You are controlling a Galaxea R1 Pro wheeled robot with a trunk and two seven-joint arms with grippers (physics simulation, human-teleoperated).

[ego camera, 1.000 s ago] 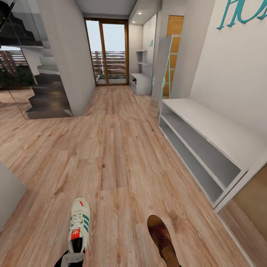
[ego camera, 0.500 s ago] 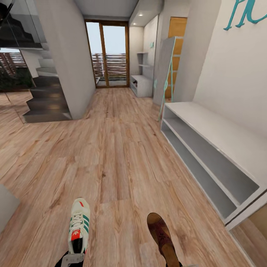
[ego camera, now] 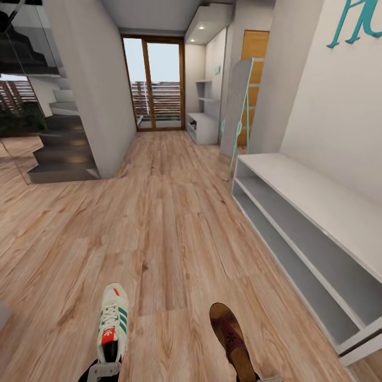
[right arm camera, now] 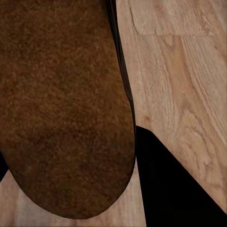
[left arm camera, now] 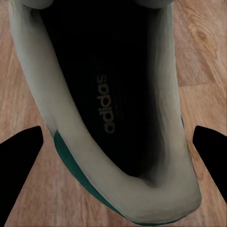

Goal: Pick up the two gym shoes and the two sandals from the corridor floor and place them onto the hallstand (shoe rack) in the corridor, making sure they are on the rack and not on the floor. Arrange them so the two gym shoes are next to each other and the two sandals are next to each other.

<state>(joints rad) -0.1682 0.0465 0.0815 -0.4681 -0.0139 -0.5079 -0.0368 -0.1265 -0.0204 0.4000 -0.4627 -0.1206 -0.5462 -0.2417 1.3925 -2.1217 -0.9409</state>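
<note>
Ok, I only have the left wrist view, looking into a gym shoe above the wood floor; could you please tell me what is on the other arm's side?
Observer: In the head view a brown sandal sits on the right arm's side, roughly level with your gym shoe.
Operator: Thank you. Where is the shoe rack?
Observer: The grey shoe rack runs along the right side of the corridor ahead, its open shelves facing the floor space.
Operator: And further down?
Observer: A second grey unit stands beside the glass door at the corridor's far end.
</note>
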